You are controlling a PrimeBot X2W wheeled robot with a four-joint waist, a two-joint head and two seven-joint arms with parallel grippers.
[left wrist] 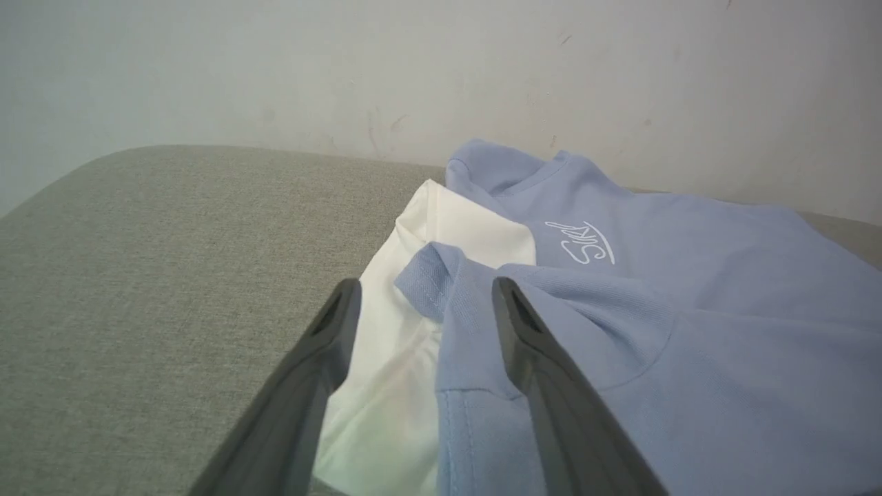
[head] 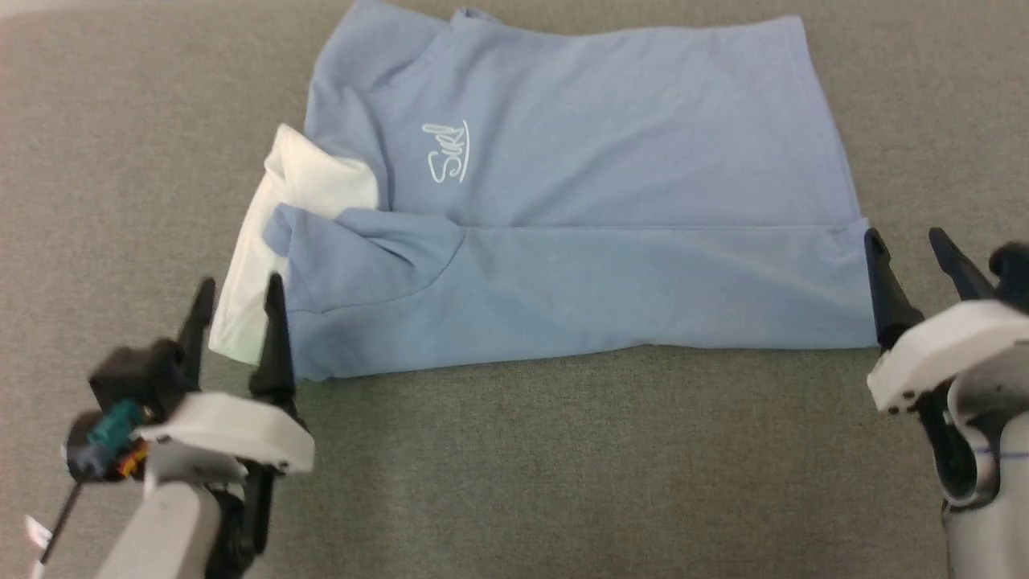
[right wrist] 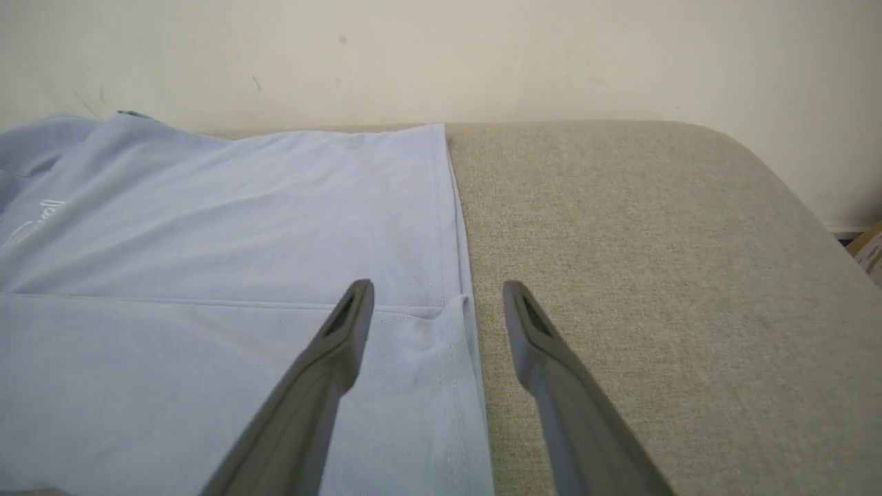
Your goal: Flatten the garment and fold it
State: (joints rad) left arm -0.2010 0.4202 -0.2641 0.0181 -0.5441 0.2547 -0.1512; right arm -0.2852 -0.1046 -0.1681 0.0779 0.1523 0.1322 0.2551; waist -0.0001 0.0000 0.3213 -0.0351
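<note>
Item: light blue polo shirt (head: 611,161), near edge folded over lengthwise, lay flat on the grey cloth-covered counter (head: 563,466), white collar toward my left, script logo (head: 447,153) facing up. My left tool (head: 241,281): fingers spread, empty, at the collar corner. My right tool (head: 906,235): spread, empty, at the hem corner.

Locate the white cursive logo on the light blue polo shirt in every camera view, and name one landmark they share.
Head view: white cursive logo left of centre, upper half, on the light blue polo shirt, right of its white collar.
Left wrist view: right of centre, mid-height.
Right wrist view: cut by the left edge, mid-height.
Shared landmark: the folded-over near flap's edge, just below the logo.
</note>
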